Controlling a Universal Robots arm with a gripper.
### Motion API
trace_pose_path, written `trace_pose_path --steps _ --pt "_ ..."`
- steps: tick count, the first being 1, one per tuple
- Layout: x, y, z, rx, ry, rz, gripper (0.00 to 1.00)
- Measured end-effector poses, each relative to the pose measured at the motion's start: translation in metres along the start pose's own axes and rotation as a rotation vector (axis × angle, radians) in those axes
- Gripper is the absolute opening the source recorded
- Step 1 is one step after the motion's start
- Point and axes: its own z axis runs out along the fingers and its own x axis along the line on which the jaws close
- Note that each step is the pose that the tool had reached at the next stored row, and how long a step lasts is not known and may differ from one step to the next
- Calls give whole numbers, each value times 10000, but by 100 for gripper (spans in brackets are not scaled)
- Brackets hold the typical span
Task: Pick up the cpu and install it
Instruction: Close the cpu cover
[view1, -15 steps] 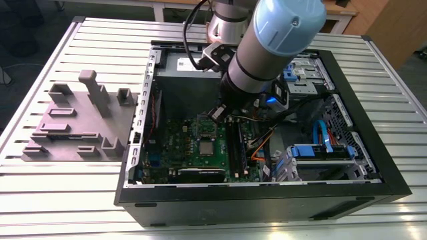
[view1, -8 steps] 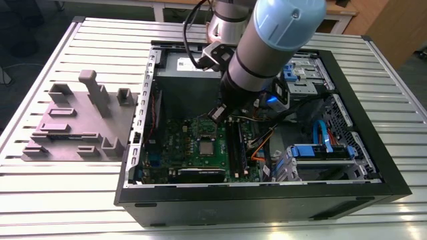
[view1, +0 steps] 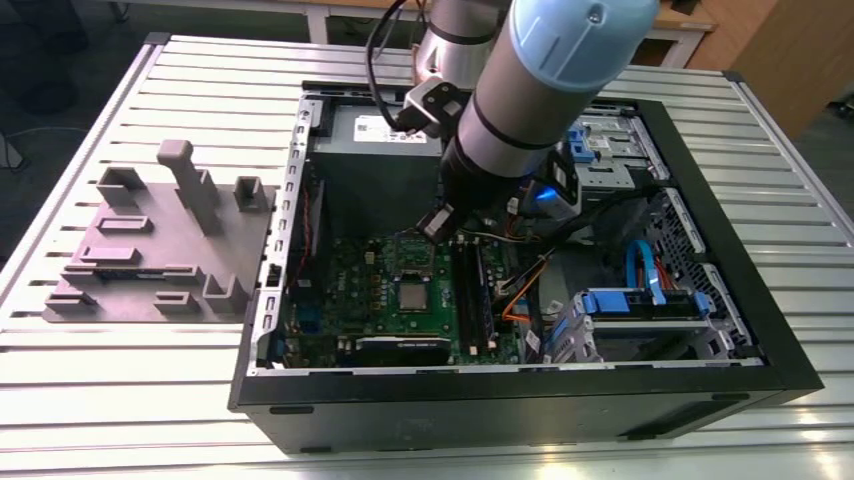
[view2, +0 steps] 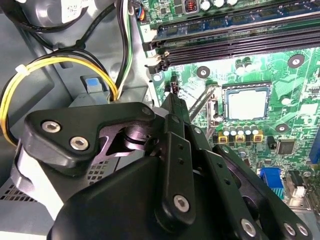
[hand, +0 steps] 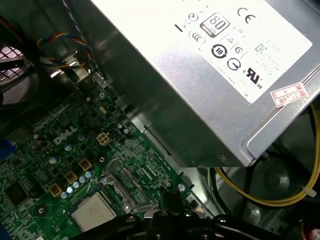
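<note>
Silvery square cpu (view2: 246, 103) sits flat in its green motherboard (view1: 400, 290) socket. Black hand (view2: 172, 97) hovers just beside it, fingers together, gripping nothing.

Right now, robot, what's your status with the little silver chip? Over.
Tool empty, hovering above the motherboard. cpu sits in its socket, apart from the tool. Power supply box close beside. Nothing over the cpu.

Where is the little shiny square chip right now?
The cpu sits in its socket on the green motherboard inside the computer case, beside the long black memory slots, just below the gripper.
</note>
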Motion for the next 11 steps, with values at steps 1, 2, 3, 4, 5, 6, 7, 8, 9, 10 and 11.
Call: trace_pose_path --steps 1,2,3,4,5,6,7,8,9,10,11 --pt "0 1 -2 0 0 -4 10" --pt "0 1 -3 -1 2 -16 10" --pt "0 2 -5 -2 7 -33 10" --pt "0 3 -9 -1 15 -49 10" --pt "0 4 -15 -1 19 -60 10" --pt "-1 6 -22 -2 20 -65 10" --pt "-2 8 -30 -4 20 -70 10" --pt "-2 10 -38 -4 21 -75 10" --pt "-3 11 -45 -3 23 -81 10" --pt "-3 13 -50 -4 23 -87 10" --pt "-4 15 -56 -5 26 -95 10"
